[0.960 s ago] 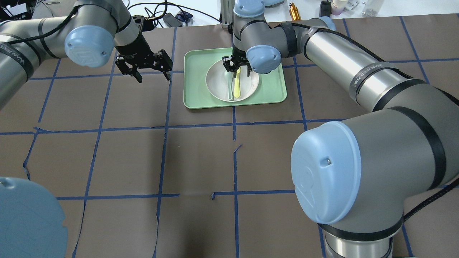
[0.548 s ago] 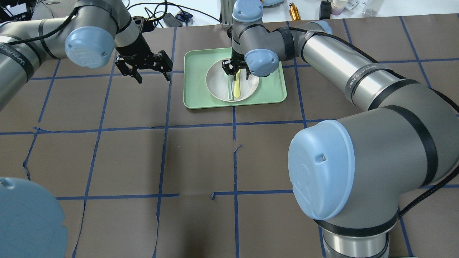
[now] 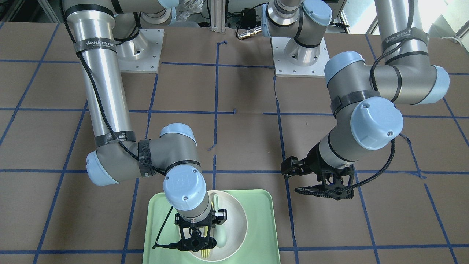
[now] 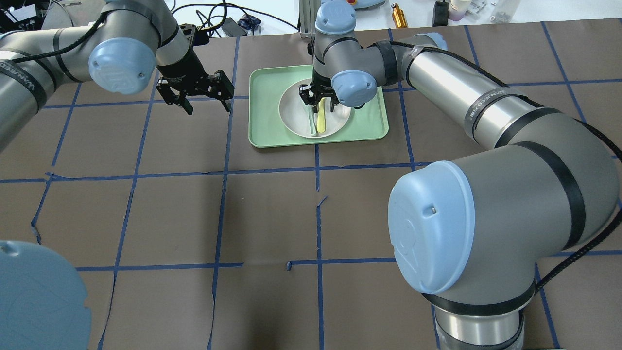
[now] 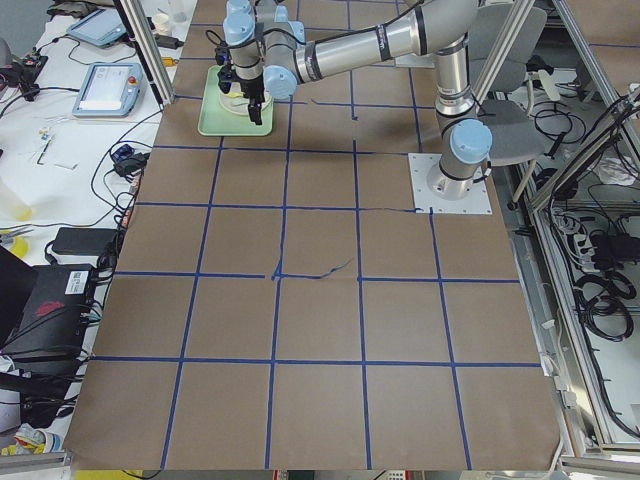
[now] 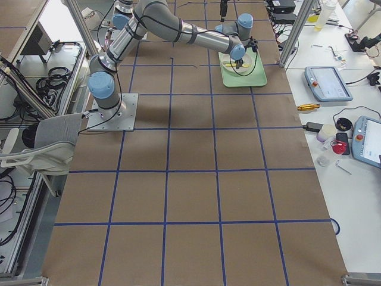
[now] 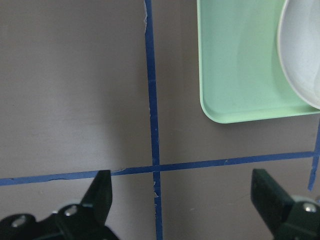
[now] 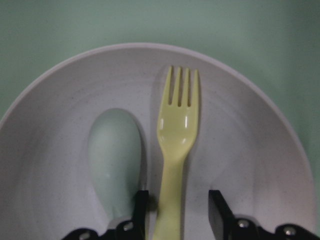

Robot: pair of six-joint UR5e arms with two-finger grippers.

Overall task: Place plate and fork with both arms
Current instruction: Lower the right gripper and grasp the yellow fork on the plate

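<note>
Hovering over the brown paper-covered table (image 4: 267, 209) with its blue tape grid, the black two-finger left gripper (image 4: 207, 104) hangs wide apart and holds nothing. It sits well left of the pale green rectangular plastic tray (image 4: 265, 112), above a tape crossing; the left wrist view shows the tray's near corner up and to the right. Round shallow white plate (image 4: 336, 120) lies inside the tray, roughly centred. On the plate, a pale grey-green plastic spoon (image 8: 112, 150) lies on the left, and the slim pale yellow plastic fork (image 8: 178, 125) lies just beside it on the right, parallel, tines pointing to the plate's far rim. Black right gripper (image 8: 178, 210) is down inside the plate at the handle end, fingers (image 8: 218, 210) spread to a narrow gap on either side of the fork handle, small gaps showing on both sides, not clamped. Its left finger stands over the spoon's handle. Fork rests flat on the plate.
</note>
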